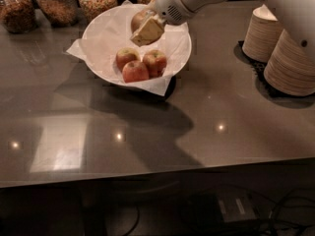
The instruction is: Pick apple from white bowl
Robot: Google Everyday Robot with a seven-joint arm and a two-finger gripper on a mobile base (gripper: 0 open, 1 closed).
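The white bowl [101,38], lined with crinkled white paper, stands at the back of the dark table. Three smaller red-yellow apples [140,64] lie in its front half. My gripper [144,27] hangs over the bowl's back part, above those apples. It is shut on the apple [139,17], the larger brownish-red one, which shows behind a pale finger [147,31] and is held clear of the bowl's floor. The white arm reaches in from the upper right.
Stacks of beige paper bowls [290,63] stand on a black mat at the right. Several glass jars of food [56,4] line the back edge behind the bowl. The table's front edge [147,178] runs across the lower frame, with cables below.
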